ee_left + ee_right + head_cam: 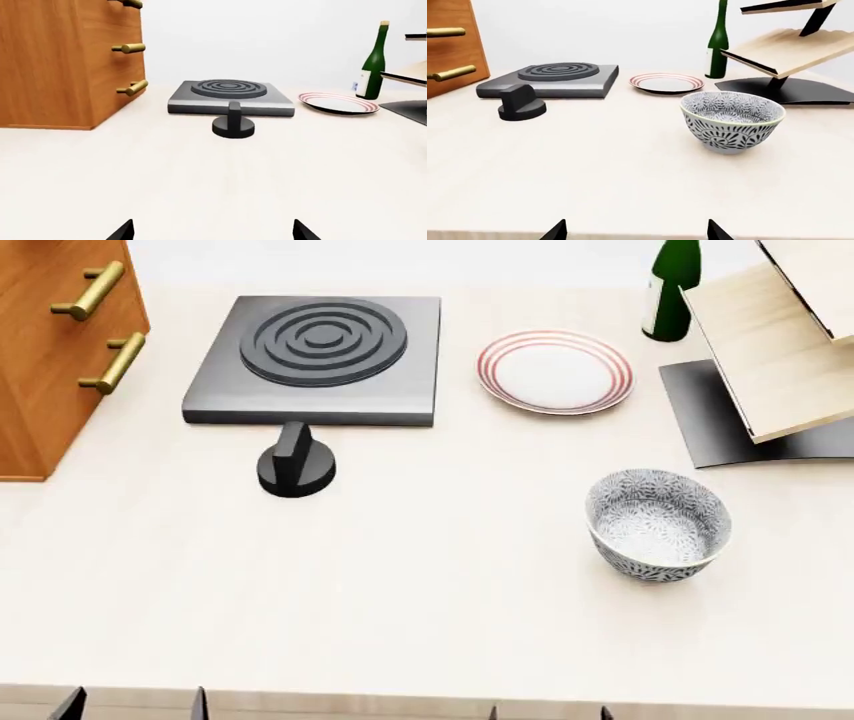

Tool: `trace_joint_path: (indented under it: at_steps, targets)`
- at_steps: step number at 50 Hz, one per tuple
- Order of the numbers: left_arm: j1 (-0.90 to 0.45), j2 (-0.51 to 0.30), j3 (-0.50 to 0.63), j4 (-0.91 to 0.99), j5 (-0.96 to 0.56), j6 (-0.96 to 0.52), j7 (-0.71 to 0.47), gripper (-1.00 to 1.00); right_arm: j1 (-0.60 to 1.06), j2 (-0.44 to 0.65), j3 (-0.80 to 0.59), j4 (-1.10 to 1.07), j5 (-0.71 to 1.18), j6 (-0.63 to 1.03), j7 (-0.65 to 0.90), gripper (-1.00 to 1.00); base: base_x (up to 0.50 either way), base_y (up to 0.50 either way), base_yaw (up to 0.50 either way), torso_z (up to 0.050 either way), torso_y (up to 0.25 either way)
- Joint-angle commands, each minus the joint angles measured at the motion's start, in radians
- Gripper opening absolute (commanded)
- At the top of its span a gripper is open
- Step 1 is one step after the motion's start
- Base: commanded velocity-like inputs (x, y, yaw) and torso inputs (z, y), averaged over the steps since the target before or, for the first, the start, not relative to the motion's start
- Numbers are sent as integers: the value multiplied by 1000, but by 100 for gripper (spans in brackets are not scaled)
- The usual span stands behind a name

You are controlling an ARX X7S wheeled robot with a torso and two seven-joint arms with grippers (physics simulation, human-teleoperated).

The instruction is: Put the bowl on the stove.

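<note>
At the near edge of the table, both pairs of fingers show only as dark tips: the left fingers (127,231) and the right fingers (557,231) each stand spread with a wide gap, pinching nothing, and touch no object.

Ahead of the right fingers and a little off to the right side sits the bowl (732,121), upright on the table (400,580), mouth up, apart from everything around it. Being round, it has no long axis to line up with; any rim point would serve. The right arm is clearly the nearer one, so reaching forward with it looks like the natural first move.

The stove (316,357) lies farther back and to the left of the bowl, straight ahead of the left fingers, with a black knob (295,466) just in front of it. Between stove and bowl, toward the back, rests a red-ringed plate (555,371).

Beyond the plate stands a green bottle (373,62); its pale label is too small to read. No other writing is visible.
</note>
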Motion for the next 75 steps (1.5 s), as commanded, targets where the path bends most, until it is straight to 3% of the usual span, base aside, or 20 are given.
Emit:
trace_joint_path:
  at_steps: [1,5,9,14,20,26,33,38,50,75]
  targets:
    - [-1,4,-31,32,-40,42,-54,100,14,37,0,-84,33,76,8,100,0,0,0,0,0]
    - [-4,6,-69,79,12,153,-131,100,40,92,70,-250,97,209,14,100,0,0,0,0,0]
    - [-12,7,-122,149,-2,176,-194,100,69,171,130,-415,134,343,23,100,0,0,0,0,0]
    - [-15,3,-189,343,-214,322,-170,100,114,276,261,-575,201,504,27,100,0,0,0,0,0]
    - [-83,-78,-234,599,-310,298,-197,100,90,387,519,-676,349,673,-2,100,0,0,0,0,0]
    - [-174,-170,-341,787,-389,213,-304,100,18,453,971,-735,668,891,-89,100,0,0,0,0,0]
    - [-225,-234,-409,887,-483,142,-399,100,-152,465,1255,-758,803,928,-257,100,0,0,0,0,0]
    - [-250,-256,-425,908,-512,124,-428,100,-162,490,1358,-755,866,972,-248,100,0,0,0,0,0]
    - [-277,-293,-445,940,-566,99,-476,100,-225,547,1487,-785,937,1032,-271,100,0,0,0,0,0]
    - [-271,-299,-412,935,-529,105,-473,100,-258,533,1449,-801,846,958,-308,100,0,434,0,0,0]
